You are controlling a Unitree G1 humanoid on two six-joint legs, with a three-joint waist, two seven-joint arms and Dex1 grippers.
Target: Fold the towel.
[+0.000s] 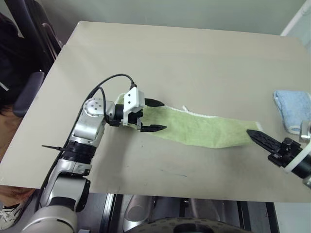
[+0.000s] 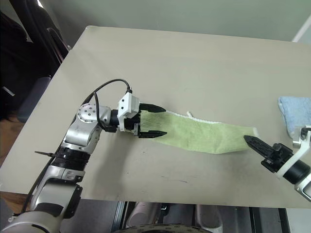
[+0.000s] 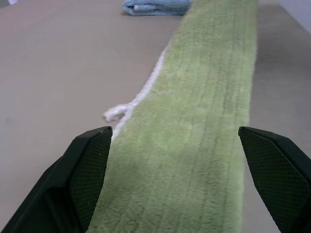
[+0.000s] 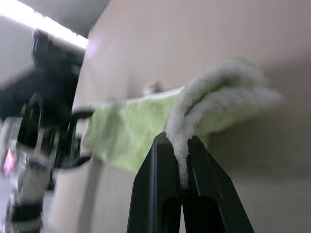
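The towel (image 1: pixel 204 128) lies on the beige tabletop (image 1: pixel 194 63) as a long, narrow lime-green strip, running from the left gripper (image 1: pixel 151 115) across to the right gripper (image 1: pixel 256 136). A thin white trim follows its far edge, and a small white loop (image 1: pixel 185 108) sticks out from that edge partway along. The left gripper sits at the strip's left end with its jaws spread wide — one black finger on each side of the cloth's width, the towel lying flat between them in the left wrist view, and neither finger visibly pressing on it. The right gripper's jaws are closed on the towel's right end: in the right wrist view the white-trimmed edge is pinched between the two black fingers (image 4: pixel 150 194), and the cloth bunches and folds over just above them. From that pinched corner the green strip stretches away toward the left gripper, which shows blurred in the background of that view. A folded light blue towel (image 1: pixel 292 109) rests on the tabletop near its right edge, beyond the right gripper and apart from the green strip. At the left margin of the head views, beside the tabletop, dark chair shapes (image 1: pixel 29 92) stand — too dim to tell more.
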